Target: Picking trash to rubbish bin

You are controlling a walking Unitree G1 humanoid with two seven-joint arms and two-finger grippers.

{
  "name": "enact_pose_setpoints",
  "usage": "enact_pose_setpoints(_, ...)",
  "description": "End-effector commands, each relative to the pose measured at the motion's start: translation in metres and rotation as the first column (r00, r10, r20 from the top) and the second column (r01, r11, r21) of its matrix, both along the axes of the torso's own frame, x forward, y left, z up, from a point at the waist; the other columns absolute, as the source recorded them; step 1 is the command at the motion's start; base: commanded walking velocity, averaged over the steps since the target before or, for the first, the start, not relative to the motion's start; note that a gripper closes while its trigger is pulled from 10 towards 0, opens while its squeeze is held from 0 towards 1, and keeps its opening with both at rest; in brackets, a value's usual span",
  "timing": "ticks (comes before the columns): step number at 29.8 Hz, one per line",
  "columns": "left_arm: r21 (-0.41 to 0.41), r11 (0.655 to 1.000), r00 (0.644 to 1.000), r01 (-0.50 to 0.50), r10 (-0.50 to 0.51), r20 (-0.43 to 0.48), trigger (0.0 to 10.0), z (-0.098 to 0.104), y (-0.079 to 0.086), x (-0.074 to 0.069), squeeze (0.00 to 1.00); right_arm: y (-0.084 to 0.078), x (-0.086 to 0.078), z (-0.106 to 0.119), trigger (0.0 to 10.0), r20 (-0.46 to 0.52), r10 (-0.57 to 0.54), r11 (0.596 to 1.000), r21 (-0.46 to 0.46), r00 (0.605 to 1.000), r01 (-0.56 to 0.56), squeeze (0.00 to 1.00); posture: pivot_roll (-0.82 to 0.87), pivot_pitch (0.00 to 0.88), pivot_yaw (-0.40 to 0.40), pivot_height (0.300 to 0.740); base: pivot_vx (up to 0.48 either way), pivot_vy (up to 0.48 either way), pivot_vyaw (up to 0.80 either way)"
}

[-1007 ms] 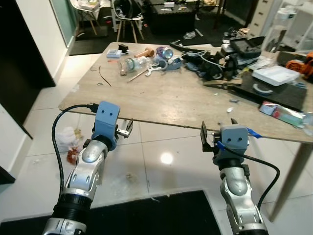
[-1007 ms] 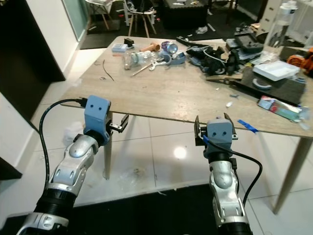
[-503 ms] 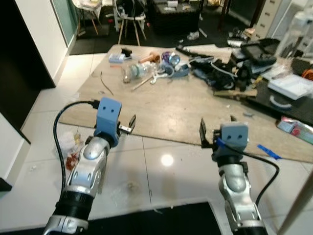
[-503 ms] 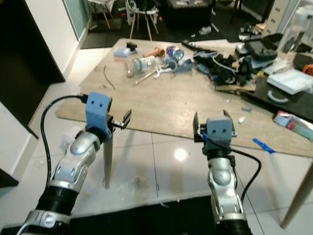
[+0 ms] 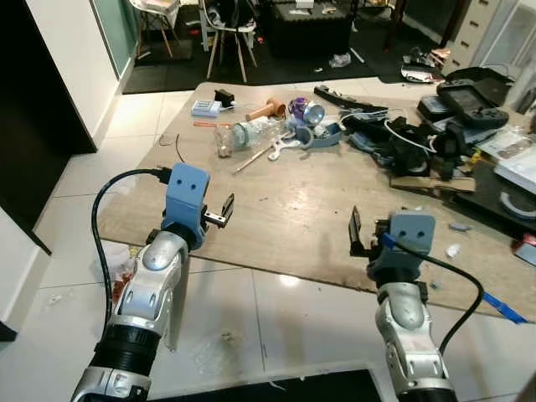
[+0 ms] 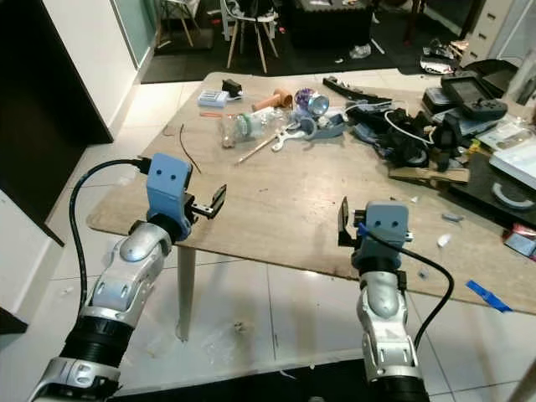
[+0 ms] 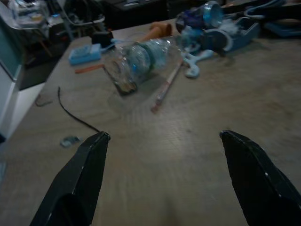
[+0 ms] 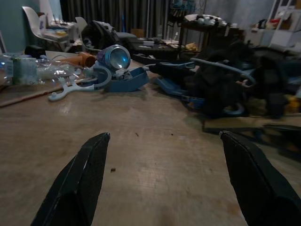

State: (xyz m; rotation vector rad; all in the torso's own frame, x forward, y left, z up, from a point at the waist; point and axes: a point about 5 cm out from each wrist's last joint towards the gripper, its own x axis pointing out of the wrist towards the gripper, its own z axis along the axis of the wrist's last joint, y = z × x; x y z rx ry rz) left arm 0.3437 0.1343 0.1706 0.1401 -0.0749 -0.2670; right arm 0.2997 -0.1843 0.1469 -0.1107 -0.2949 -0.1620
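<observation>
A crushed clear plastic bottle (image 5: 247, 134) lies on its side at the far left of the wooden table (image 5: 293, 201), and in the left wrist view the bottle (image 7: 141, 59) is straight ahead of the fingers. A shiny purple can (image 5: 303, 110) lies just right of it, beside a blue holder. My left gripper (image 5: 219, 214) hovers open over the table's near left part, well short of the bottle, with nothing between its fingers. Over the near edge further right, my right gripper (image 5: 377, 233) is open and empty too; its wrist view faces the can (image 8: 116, 57).
A heap of black cables and gear (image 5: 410, 138) covers the table's far right. A thin black wire (image 5: 178, 151) lies near the left edge. Crumpled litter (image 5: 121, 264) lies on the tiled floor under the left corner. A chair (image 5: 226, 25) stands beyond the table.
The whole picture has shifted: the camera has come closer to the table. Both grippers, before short of its front edge, now hang over the tabletop. Both stay open.
</observation>
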Motion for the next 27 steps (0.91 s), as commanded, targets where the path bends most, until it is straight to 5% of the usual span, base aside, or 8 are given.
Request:
enact_pose_setpoints(1,0.003,1.0,1.0,0.001,-0.001,-0.015,10.0,-0.0023,0.0007,-0.0007,0.0,-0.0025,-0.001,-0.0049,10.0,-0.027,-0.013,1.0,0.002,1.0,0.013,0.0,-0.05,0.116,0.07,0.74,0.341,0.0,0.0)
enact_pose_setpoints(27,0.002,1.0,1.0,0.006,-0.006,-0.015,10.0,-0.0016,-0.0014,-0.0021,0.0,-0.0031,-0.0017,-0.0056,10.0,-0.039,-0.02,1.0,-0.001,0.999,0.02,0.0,-0.05,0.113,0.067,0.74,0.343,0.0,0.0)
